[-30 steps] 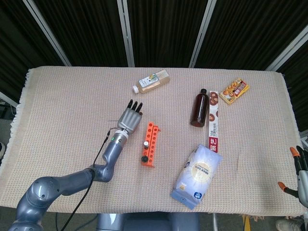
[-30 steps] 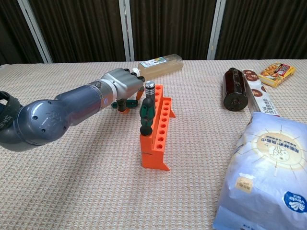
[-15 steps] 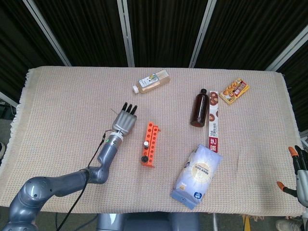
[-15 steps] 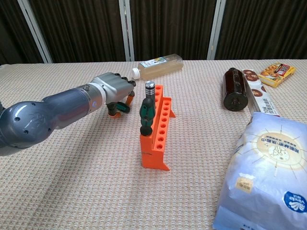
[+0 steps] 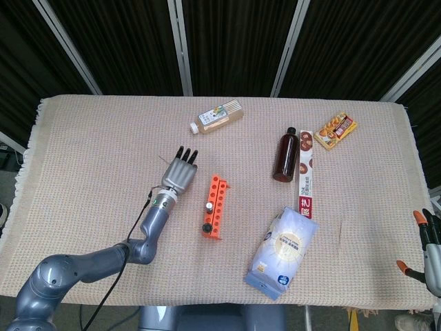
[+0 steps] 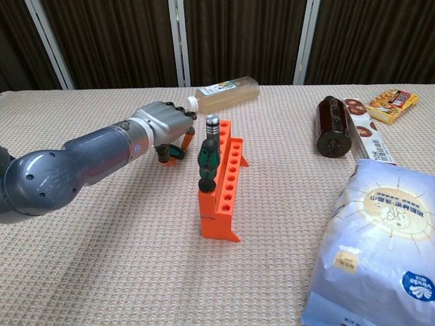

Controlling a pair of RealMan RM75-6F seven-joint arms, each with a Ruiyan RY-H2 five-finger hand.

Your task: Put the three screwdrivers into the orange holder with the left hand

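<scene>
The orange holder (image 5: 215,206) (image 6: 222,187) stands mid-table. Two screwdriver handles stand in it: a green and black one (image 6: 204,170) near the front end and a silver-capped one (image 6: 213,124) behind it. The third screwdriver (image 6: 174,151), green and black, lies just left of the holder's far end. My left hand (image 5: 180,172) (image 6: 165,121) covers it, with its fingers curled down around it. The head view hides this screwdriver under the hand. My right hand (image 5: 428,252) hangs off the table's right edge, holding nothing, fingers apart.
A pale drink bottle (image 5: 216,116) lies beyond the left hand. A brown bottle (image 5: 286,154), a long white box (image 5: 306,172) and a snack pack (image 5: 335,130) lie at the right. A blue-white bag (image 5: 283,251) lies right of the holder.
My left hand has shifted left, away from the holder, and the screwdriver under it has moved along with it. In the last half second it barely moved.
</scene>
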